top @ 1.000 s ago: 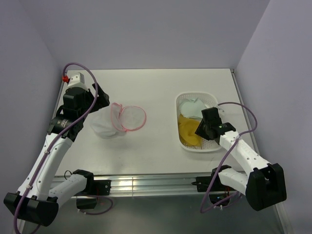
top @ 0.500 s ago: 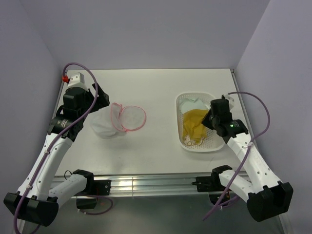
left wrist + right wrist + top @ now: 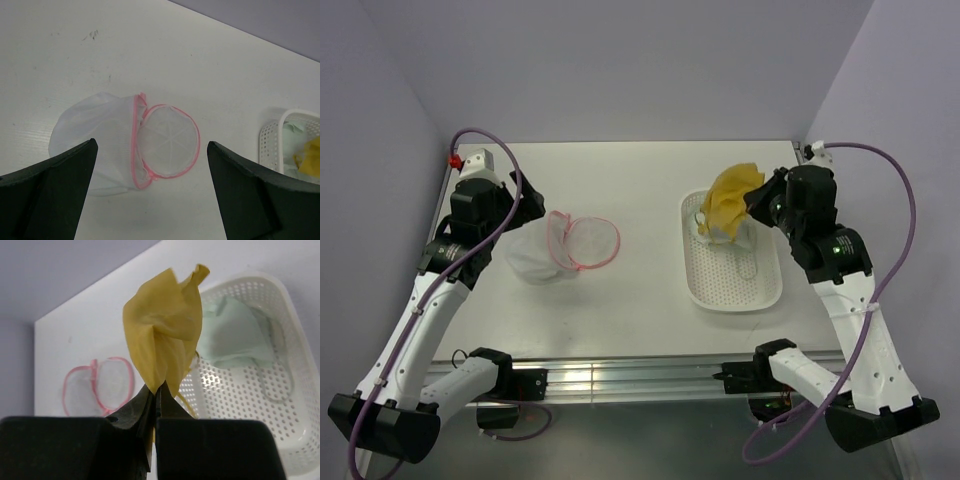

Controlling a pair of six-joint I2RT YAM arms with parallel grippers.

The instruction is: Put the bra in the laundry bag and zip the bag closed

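The mustard-yellow bra (image 3: 732,197) (image 3: 165,340) hangs in the air above the far end of the white basket (image 3: 760,295), pinched at one edge by my right gripper (image 3: 752,207) (image 3: 157,386), which is shut on it. The laundry bag (image 3: 560,247) (image 3: 125,142), a white mesh pouch with a pink zipper rim, lies on the table at the left with its round lid flopped open to the right. My left gripper (image 3: 525,203) (image 3: 150,200) hovers over the bag, open wide, one finger on each side of it and nothing between them.
A pale mint-white garment (image 3: 232,337) stays in the far half of the perforated basket (image 3: 260,405), partly behind the bra in the top view. Purple walls close in the table (image 3: 650,170) on the back and both sides.
My right gripper shut on the bra inside the basket and lifted it up and toward the far end. The left arm and the bag have not moved.
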